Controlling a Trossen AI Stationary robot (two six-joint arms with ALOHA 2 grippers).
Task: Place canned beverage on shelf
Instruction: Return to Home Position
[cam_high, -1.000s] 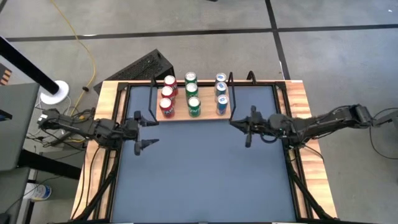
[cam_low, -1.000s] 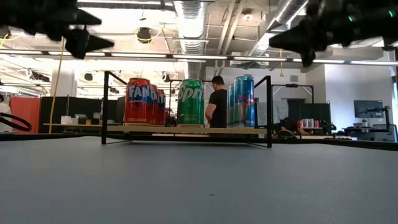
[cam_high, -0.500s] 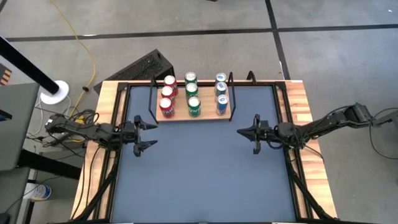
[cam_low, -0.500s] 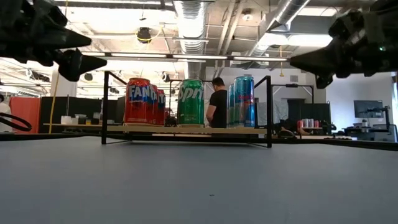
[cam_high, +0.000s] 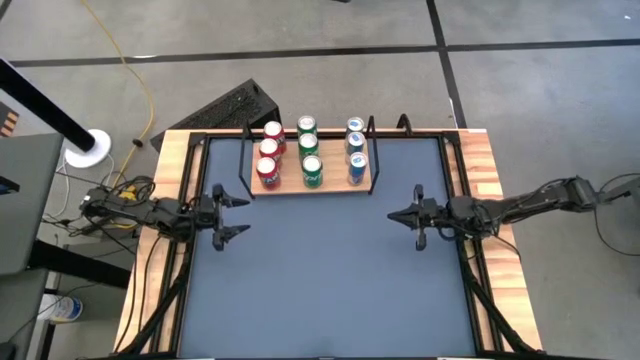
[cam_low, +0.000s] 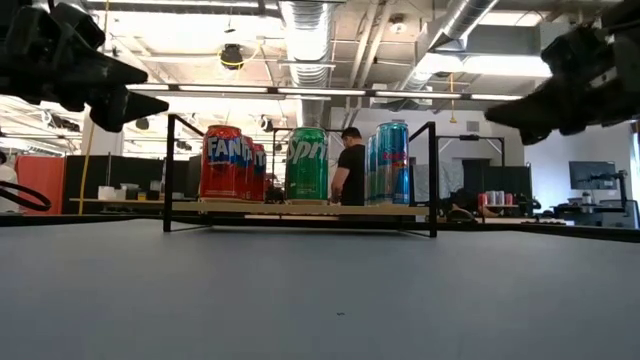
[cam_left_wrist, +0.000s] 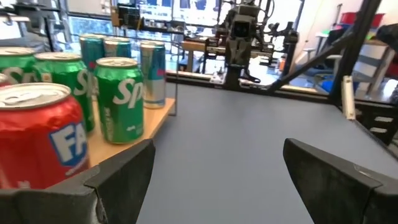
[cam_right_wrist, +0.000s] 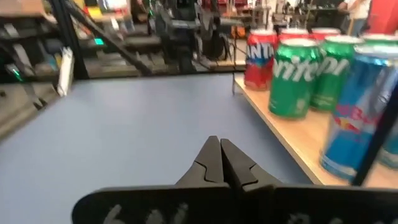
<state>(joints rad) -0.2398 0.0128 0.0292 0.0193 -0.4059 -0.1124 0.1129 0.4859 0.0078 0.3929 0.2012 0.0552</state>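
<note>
Cans (cam_high: 309, 148): nine, on shelf (cam_high: 334, 178), worktop (cam_high: 320, 285) 12 o'clock. Left end effector (cam_high: 238, 216), 9 o'clock, released. Right end effector (cam_high: 392, 215), 3 o'clock, clenched, empty. Step: apparently homing; next, retraction clear of shelf.

We are reading "FAN", the visible part of a white wordmark, on the front red can (cam_low: 222, 162); "Spr" on the green can (cam_low: 306, 163) beside it; and, in the right wrist view, "Red B" on the nearest blue can (cam_right_wrist: 351, 118).
</note>
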